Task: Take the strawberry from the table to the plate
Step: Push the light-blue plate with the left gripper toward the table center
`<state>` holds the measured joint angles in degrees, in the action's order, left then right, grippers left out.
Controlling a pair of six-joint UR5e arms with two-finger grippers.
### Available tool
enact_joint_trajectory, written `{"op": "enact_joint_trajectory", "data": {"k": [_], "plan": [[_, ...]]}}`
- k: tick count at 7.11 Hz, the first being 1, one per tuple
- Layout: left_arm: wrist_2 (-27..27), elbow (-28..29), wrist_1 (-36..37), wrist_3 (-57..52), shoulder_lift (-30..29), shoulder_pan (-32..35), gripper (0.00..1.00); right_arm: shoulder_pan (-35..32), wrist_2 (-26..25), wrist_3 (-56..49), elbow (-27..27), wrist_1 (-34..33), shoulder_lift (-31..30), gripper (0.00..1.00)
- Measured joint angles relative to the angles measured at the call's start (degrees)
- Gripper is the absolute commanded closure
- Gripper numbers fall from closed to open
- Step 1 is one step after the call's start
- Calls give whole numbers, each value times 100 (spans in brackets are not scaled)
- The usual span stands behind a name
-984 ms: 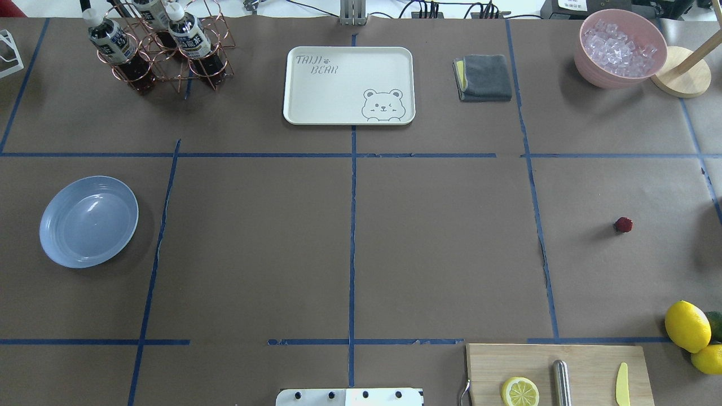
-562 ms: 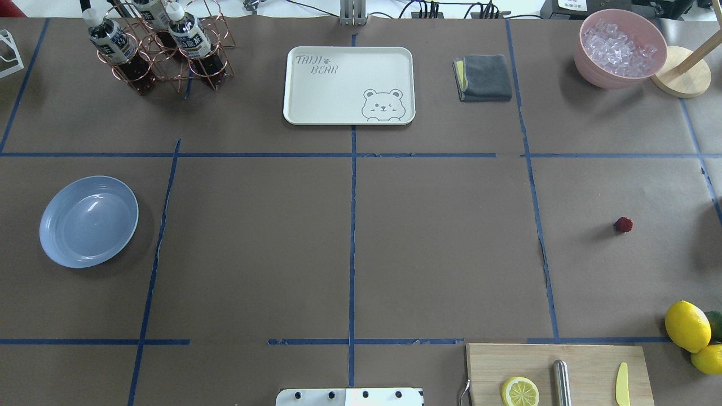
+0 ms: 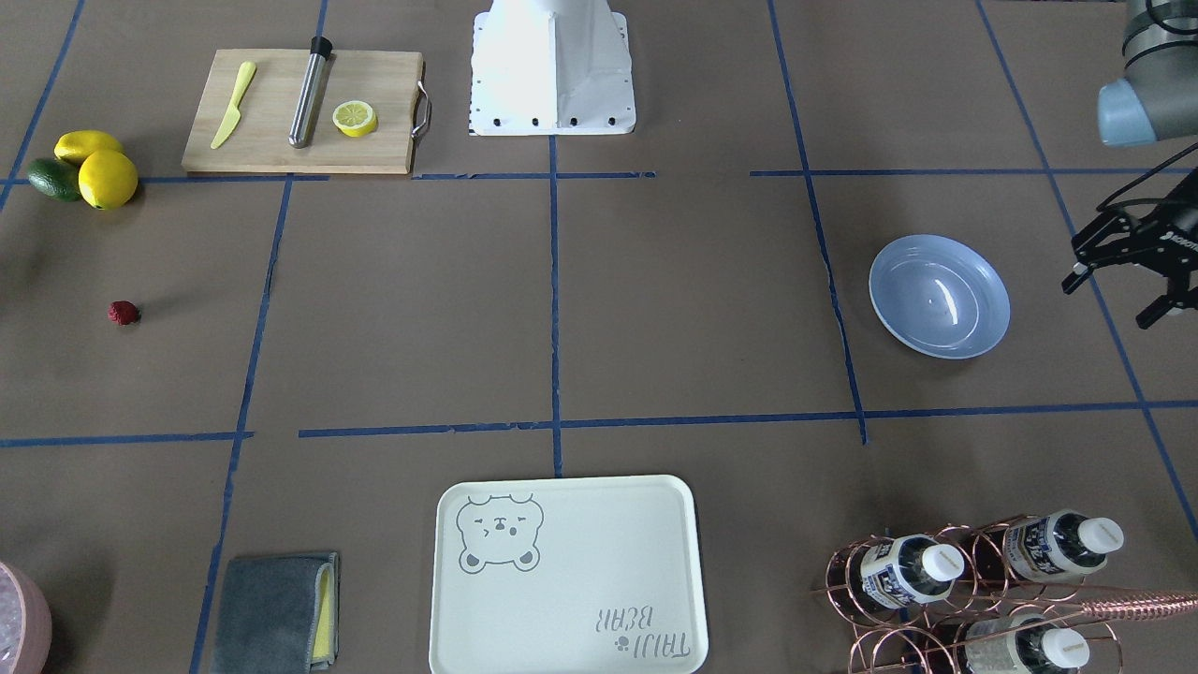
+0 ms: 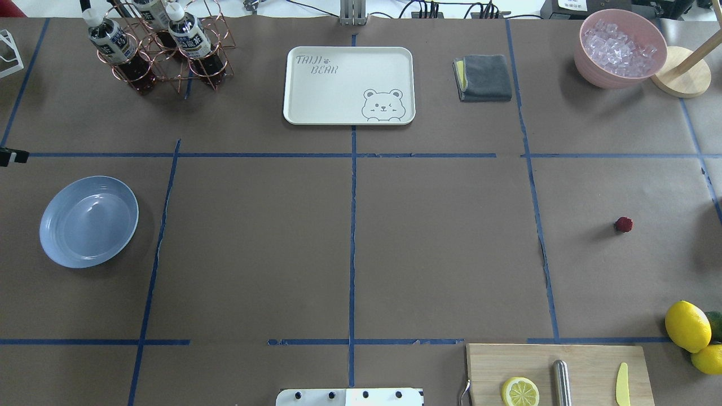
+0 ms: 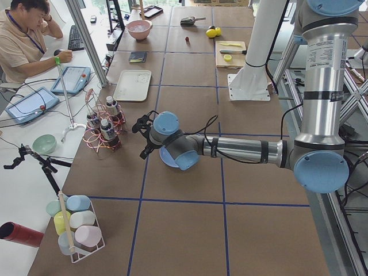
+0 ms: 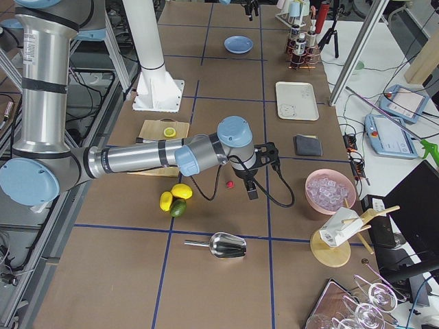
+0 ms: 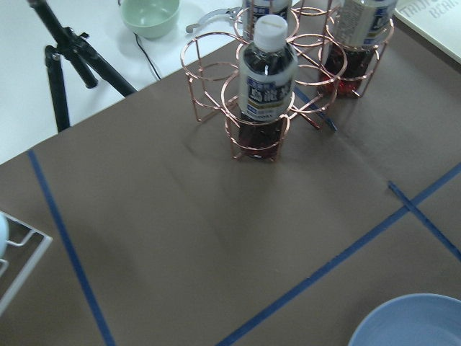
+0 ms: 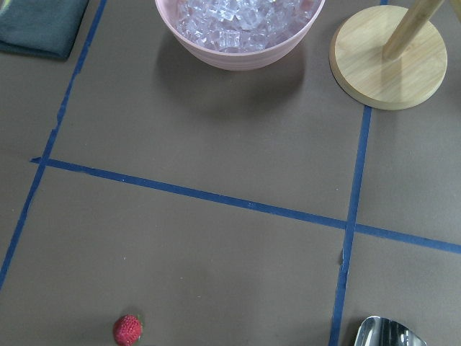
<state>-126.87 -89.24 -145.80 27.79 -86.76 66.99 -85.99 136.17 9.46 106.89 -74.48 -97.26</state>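
Observation:
The strawberry (image 4: 623, 224), tiny and dark red, lies alone on the brown-paper table (image 4: 440, 248) at the right; it also shows as the strawberry (image 3: 123, 313) and at the bottom of the right wrist view (image 8: 128, 329). At the table's left rests the light-blue plate (image 4: 88, 221), empty, and its rim (image 7: 418, 321) shows in the left wrist view. My left gripper (image 3: 1111, 300) hovers just outside the plate (image 3: 939, 296), fingers spread and holding nothing. Only the exterior right view shows my right gripper (image 6: 259, 173), above the table close to the strawberry (image 6: 230, 184); whether it is open I cannot tell.
A copper rack of bottles (image 4: 158, 45), a cream bear tray (image 4: 348, 84), a grey cloth (image 4: 484, 77) and a pink bowl of ice (image 4: 619, 48) line the far side. Lemons (image 4: 687, 326) and a cutting board (image 4: 558, 375) sit near right.
A black tip of my left gripper has come into the overhead view at its left edge, beyond the plate. The strawberry and plate have not moved.

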Motion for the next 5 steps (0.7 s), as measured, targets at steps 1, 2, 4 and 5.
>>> {"op": "enact_joint_trajectory", "data": {"k": [1,2,4,5], "plan": [[310,306,-460,629,60,-292,39,1,-2,9,-5,0,-2,0],[452,611,-899,1161,87,-549,39,3,-2,16,-7,-1,-3,0],[583,942,-1396,1653,125,-963,54,15,-3,18,-9,3,-4,0],[602,985,-1502,1707,145,-1089,100,17,-3,15,-9,6,-4,0]]}}
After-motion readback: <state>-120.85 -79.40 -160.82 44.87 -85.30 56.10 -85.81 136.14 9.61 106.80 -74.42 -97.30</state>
